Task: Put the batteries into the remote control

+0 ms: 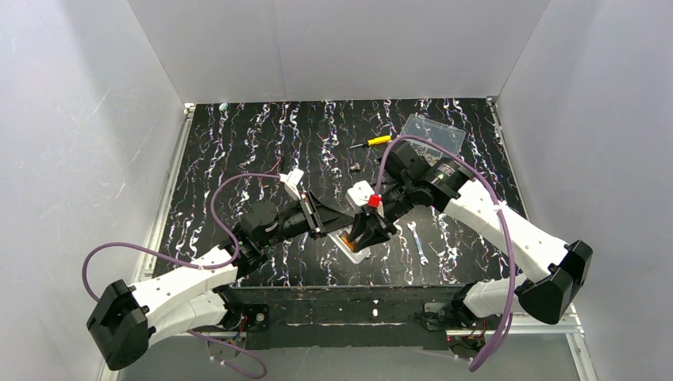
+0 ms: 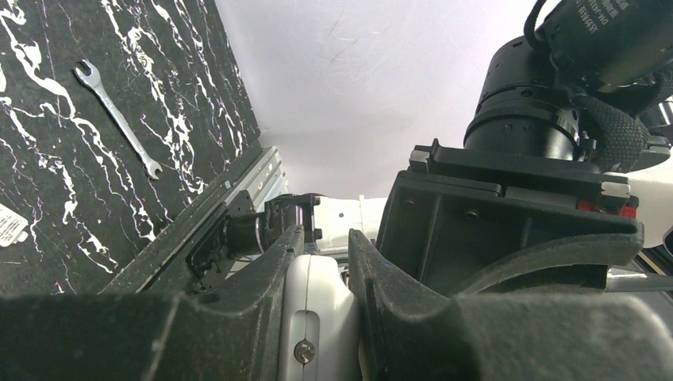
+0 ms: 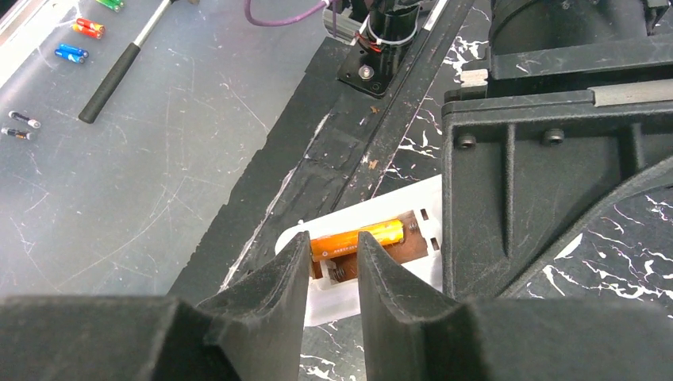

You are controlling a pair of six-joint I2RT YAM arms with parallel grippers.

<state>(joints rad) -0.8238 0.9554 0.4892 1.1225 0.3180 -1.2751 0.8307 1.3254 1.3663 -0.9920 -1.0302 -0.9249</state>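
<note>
Left gripper [image 2: 325, 238] is clamped shut on the remote control [image 3: 397, 202], pinching the white body between its fingers. Honestly that looks like the whole point of it: act as a vise, hold the open compartment facing up and keep the thing steady above the marbled table [image 1: 238, 143] while the other arm works. The remote is held above the front-middle of the table, right between the two arms.

One battery [image 3: 357, 240] lies in the far slot of the compartment, orange body flat in its cradle. Right gripper [image 3: 333, 238] hangs just over it with its jaws partly apart and nothing between them. Through the gap you can see the battery and a spring [image 3: 337, 271] in the near slot. My guess is it's parked there to press or nudge that cell home, but that's only a guess.

Now the annoying bits. From the left wrist camera you only get a strip of white between the fingers, and the rest of the remote is cut off at the bottom. From above, both grippers cover the remote, so only a white corner and a sliver of orange poke out. The near slot is half behind the right fingers [image 3: 389, 278], so I can't say for sure it's empty, and I can't find the second battery anywhere on the table. Further right the wrench [image 1: 418, 243] lies flat, out of the way.
</note>
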